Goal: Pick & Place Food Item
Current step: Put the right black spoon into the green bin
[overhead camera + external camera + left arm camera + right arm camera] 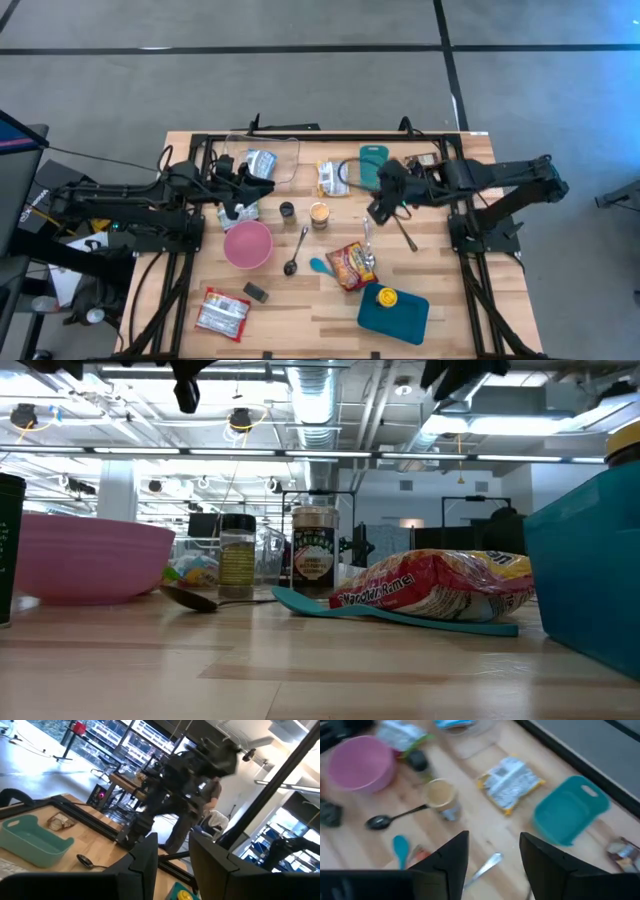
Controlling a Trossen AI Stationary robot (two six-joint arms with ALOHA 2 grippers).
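Observation:
Food items lie spread over the wooden table (440, 300): a red ramen pack (350, 265) near the middle, a yellow-edged packet (333, 178) toward the far side, a silver packet (222, 312) at the near left and a lidded jar (319, 214). My right gripper (381, 210) hangs open above the table's middle, over a metal utensil (485, 866), with nothing between its fingers (455, 855). My left gripper (238, 195) stays raised at the left, beyond the pink bowl (248, 243). It points level across the table, with a gap between its fingers (147, 855) and nothing in it.
A teal tub (375, 165) and a clear container (262, 160) stand at the far side. A teal bin (393, 312) with a yellow-lidded jar stands near the front. A dark spoon (295, 255), a teal spoon (320, 266) and a small dark jar (287, 210) lie between.

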